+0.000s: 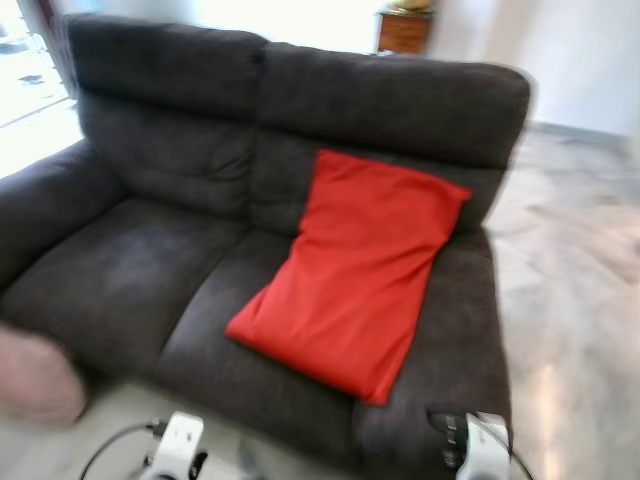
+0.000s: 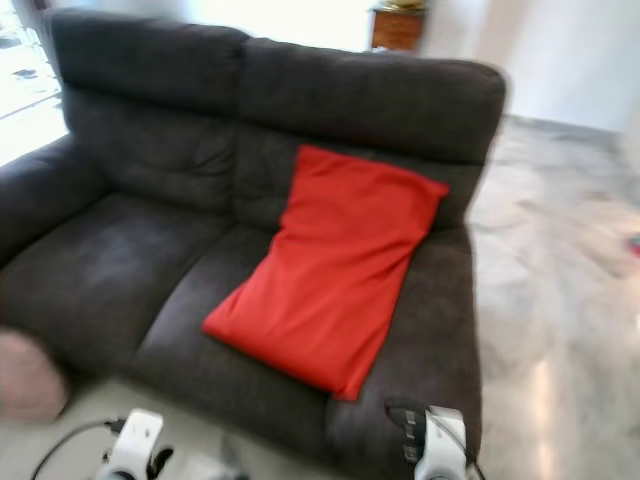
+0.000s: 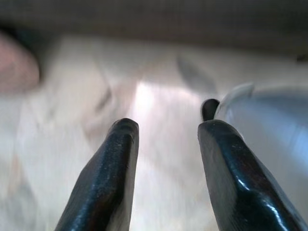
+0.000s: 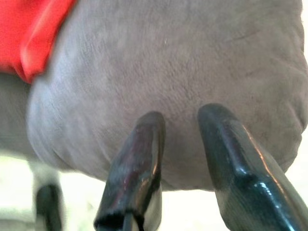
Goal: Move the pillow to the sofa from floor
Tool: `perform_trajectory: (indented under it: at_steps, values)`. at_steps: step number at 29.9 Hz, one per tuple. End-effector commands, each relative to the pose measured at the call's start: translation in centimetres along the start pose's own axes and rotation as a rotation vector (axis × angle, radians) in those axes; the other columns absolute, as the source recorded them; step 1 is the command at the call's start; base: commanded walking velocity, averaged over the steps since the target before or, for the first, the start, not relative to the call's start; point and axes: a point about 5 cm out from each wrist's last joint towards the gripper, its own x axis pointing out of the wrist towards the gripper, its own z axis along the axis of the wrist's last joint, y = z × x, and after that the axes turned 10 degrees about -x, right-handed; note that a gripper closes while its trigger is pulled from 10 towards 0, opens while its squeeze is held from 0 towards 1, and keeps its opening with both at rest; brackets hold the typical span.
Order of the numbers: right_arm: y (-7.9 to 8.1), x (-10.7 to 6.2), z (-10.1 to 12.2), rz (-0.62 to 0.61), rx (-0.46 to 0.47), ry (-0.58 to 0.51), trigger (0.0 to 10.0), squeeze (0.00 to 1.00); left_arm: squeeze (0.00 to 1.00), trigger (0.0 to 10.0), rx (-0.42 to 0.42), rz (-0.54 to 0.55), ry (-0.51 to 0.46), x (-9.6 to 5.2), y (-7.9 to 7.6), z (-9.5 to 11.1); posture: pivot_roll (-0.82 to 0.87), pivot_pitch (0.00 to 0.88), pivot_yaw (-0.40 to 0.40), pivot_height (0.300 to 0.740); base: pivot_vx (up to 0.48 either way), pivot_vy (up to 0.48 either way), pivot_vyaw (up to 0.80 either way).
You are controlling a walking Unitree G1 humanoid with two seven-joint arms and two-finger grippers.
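Observation:
A red pillow lies on the right seat of the dark grey sofa, its top edge leaning on the backrest. Nothing holds it. Both silver arms are low in front of the sofa, the left wrist and the right wrist at the bottom of the eye views. My left gripper is open over pale floor, nothing between its fingers. Open as well, my right gripper points at the front of the right armrest, with a corner of the red pillow off to one side.
A blurred pink rounded thing lies on the floor by the sofa's left front corner. Pale marble floor stretches to the right of the sofa. A wooden cabinet stands behind it. The left seat holds nothing.

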Motion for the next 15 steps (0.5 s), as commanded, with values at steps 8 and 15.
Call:
perform_trajectory:
  at_steps: [8,15]
  values:
    - [0.2,-0.1,-0.4,0.005,-0.008,0.023,10.0,0.00,0.00,10.0,0.006,0.016,-0.004,0.1,0.8,0.6,0.05,0.009,-0.013,0.740,-0.067,0.000,0.00]
    - [-0.4,-0.3,-1.5,-0.013,-0.036,0.103,10.0,0.00,0.00,10.0,0.006,0.000,0.010,0.2,0.3,0.5,0.05,0.016,-0.012,0.740,0.000,0.000,0.00]
